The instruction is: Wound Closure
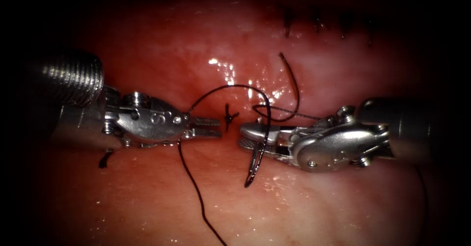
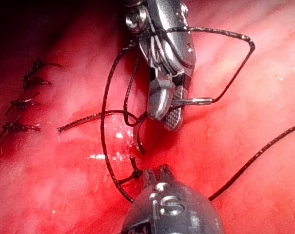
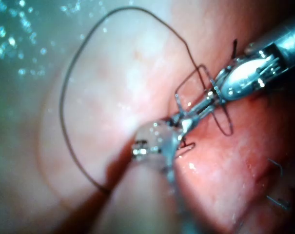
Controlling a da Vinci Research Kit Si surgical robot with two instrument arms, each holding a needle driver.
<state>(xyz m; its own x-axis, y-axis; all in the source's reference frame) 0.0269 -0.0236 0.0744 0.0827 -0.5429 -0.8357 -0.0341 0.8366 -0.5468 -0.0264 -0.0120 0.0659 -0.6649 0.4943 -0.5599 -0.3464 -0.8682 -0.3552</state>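
Note:
My right tool (image 1: 255, 136) comes in from the right with its jaws shut on the curved needle (image 1: 257, 157), gripped near the middle of its curve. The needle lies out of the tissue (image 1: 314, 211), its thread end pointing down over the surface. Black thread (image 1: 230, 86) arcs from the needle across to the base of my left tool's jaws, then trails down past it (image 1: 196, 192). My left tool (image 1: 207, 127) has its jaws slightly parted with nothing between them. Between the two tools sits a small knot (image 1: 228, 116), also seen as the knot (image 2: 135, 173) in front of my left tool (image 2: 155, 173).
Several finished stitches (image 1: 319, 24) line the far right of the tissue and appear as a row of stitches (image 2: 21, 103). A loose thread tail (image 1: 292, 76) curls up above the right tool. A short thread end (image 1: 105, 159) lies below the left shaft. A wide thread loop (image 3: 64, 97) lies over pale tissue.

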